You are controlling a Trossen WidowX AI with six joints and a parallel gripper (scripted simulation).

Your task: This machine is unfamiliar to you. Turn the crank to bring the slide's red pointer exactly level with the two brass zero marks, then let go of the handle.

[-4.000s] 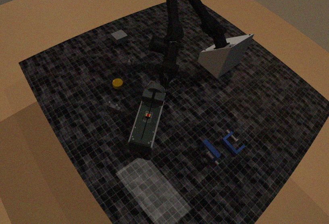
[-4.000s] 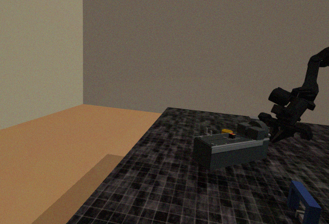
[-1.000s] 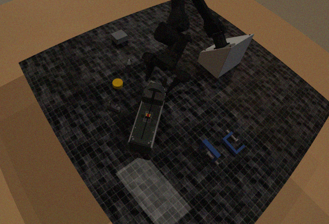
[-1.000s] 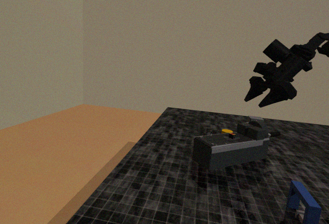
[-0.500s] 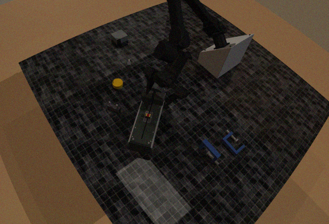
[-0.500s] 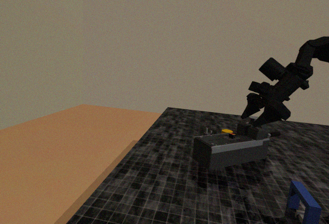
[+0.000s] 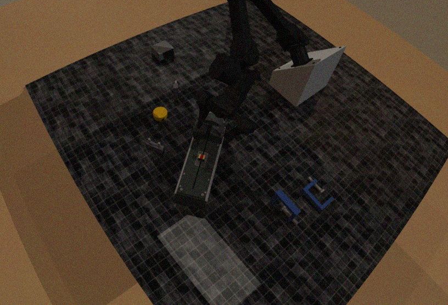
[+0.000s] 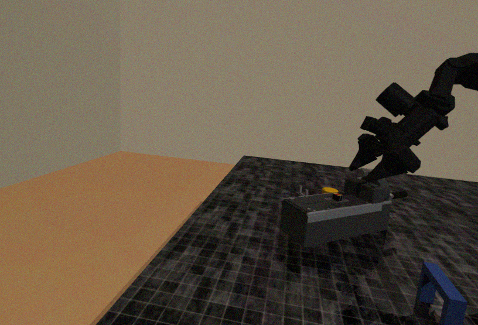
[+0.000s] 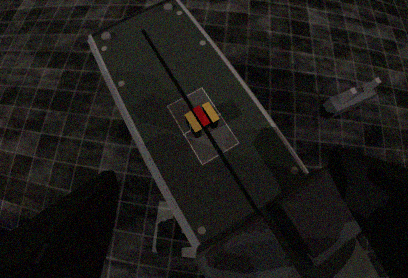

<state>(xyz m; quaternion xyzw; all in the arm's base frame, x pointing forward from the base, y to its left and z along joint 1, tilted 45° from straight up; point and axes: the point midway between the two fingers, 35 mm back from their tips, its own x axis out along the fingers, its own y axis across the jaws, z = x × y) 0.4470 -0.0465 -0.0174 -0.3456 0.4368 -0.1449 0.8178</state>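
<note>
The machine [image 7: 188,182] [image 8: 340,225] [image 9: 154,95] is a long dark box with a slot along its top. Its red pointer [image 7: 201,156] [image 8: 337,197] [image 9: 202,116] sits between the two brass marks [image 9: 194,121], in line with them as far as I can tell. A grey housing [image 7: 214,120] [image 8: 370,192] [image 9: 294,241] caps the end of the machine nearest the arm. A dark crank handle [image 8: 399,194] sticks out beyond that housing. My gripper [image 7: 211,113] [image 8: 361,173] is open and empty. It hangs just above the housing and touches nothing.
A yellow disc [image 7: 160,113] [image 8: 330,190] and a small grey fitting [image 7: 155,144] [image 9: 352,96] lie left of the machine. A grey cube [image 7: 162,51] sits at the back, a white wedge block [image 7: 307,75] by the arm's base. Blue clamps [image 7: 318,194] [image 8: 440,290] lie to the right, a pale rectangle [image 7: 207,258] in front.
</note>
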